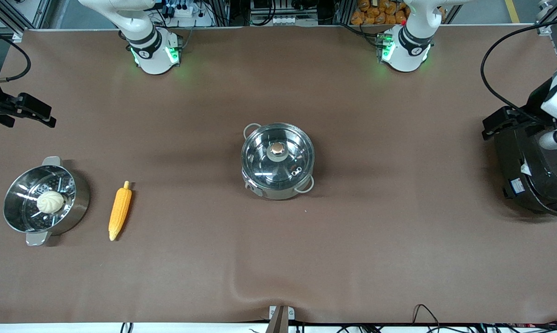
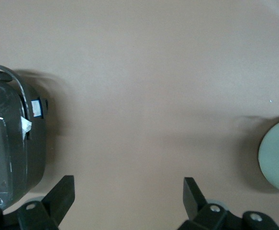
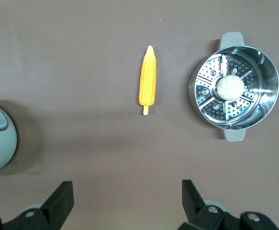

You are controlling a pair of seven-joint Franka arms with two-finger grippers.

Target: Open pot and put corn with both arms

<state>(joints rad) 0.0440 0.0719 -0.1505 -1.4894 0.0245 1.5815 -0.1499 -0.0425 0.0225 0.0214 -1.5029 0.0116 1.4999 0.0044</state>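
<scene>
The steel pot (image 1: 274, 190) stands mid-table with its clear glass lid (image 1: 259, 159) on, tan knob (image 1: 277, 148) on top. The yellow-orange corn (image 1: 120, 211) lies on the cloth toward the right arm's end, beside the steamer basket; it also shows in the right wrist view (image 3: 148, 76). My right gripper (image 1: 28, 113) hangs open and empty in the air at that end of the table, its own view (image 3: 127, 196) looking down on the corn and the basket. My left gripper (image 1: 498, 125) hangs open and empty beside the rice cooker, over bare cloth (image 2: 129, 191). An edge of the pot shows in both wrist views (image 2: 275, 158) (image 3: 0, 143).
A steel steamer basket (image 1: 82, 194) (image 3: 274, 81) holds a white bun (image 1: 50, 202) (image 3: 230, 86), beside the corn. A big black rice cooker (image 1: 532, 171) (image 2: 10, 143) stands at the left arm's end. Brown cloth lies between pot and corn.
</scene>
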